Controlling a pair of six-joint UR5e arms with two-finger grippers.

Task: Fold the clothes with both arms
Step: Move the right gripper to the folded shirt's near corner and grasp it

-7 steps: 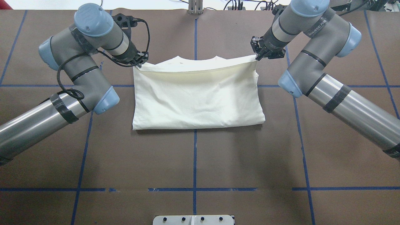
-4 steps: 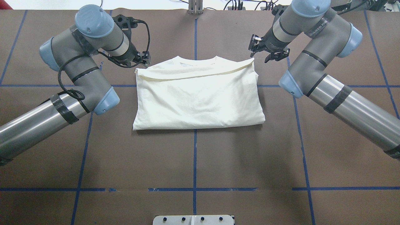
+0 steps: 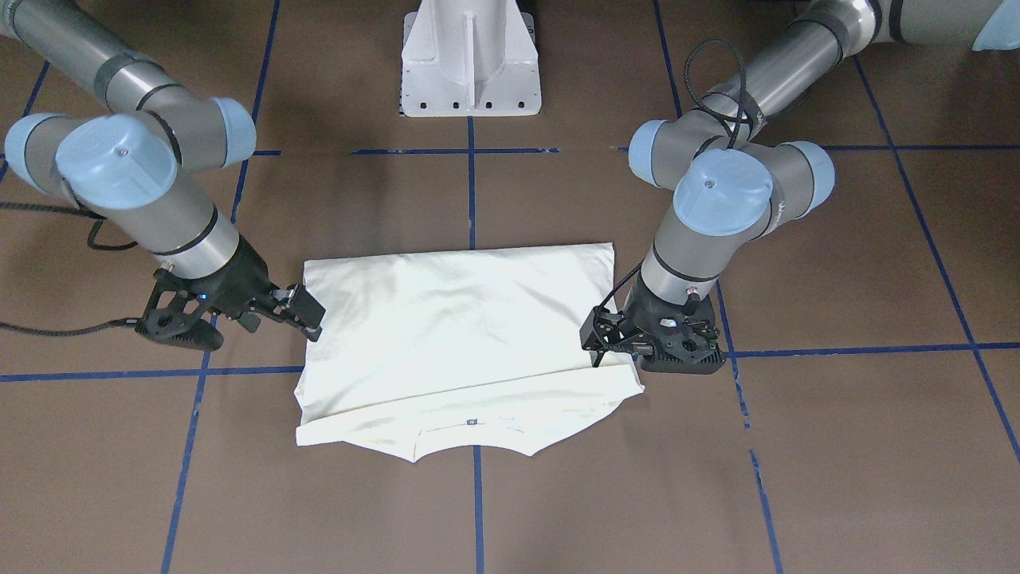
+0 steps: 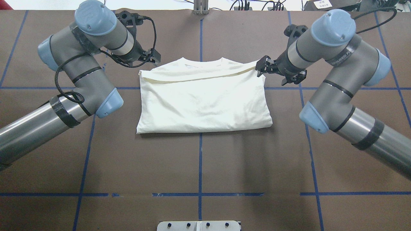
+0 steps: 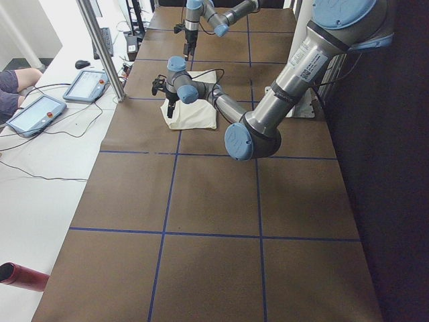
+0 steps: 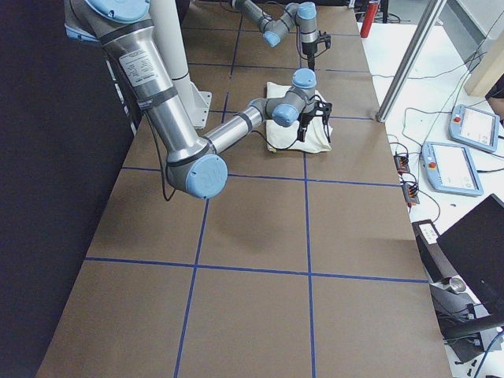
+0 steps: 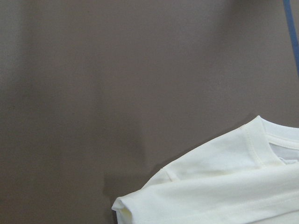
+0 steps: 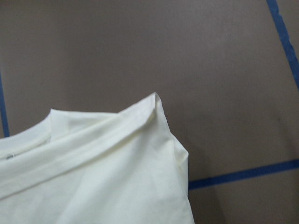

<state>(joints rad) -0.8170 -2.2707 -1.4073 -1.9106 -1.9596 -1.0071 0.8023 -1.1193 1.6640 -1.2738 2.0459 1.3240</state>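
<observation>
Right hand (image 4: pixel 260 69) has moved beside the shirt (image 4: pixel 202 102) at two o'clock; left hand (image 4: pixel 154 56) sits clear, both spread, fold released

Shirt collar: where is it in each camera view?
Front-facing: collar, bottom centre of the shirt.
Overhead: top centre of the shirt.
Exterior left: too small to tell.
Exterior right: too small to tell.
Left wrist: right edge.
Right wrist: left edge.
Landmark: blue tape line meeting the collar.

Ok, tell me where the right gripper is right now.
In the overhead view, the right gripper is on the right side of the table, at the far right corner of the folded shirt, by its collar end.
</observation>
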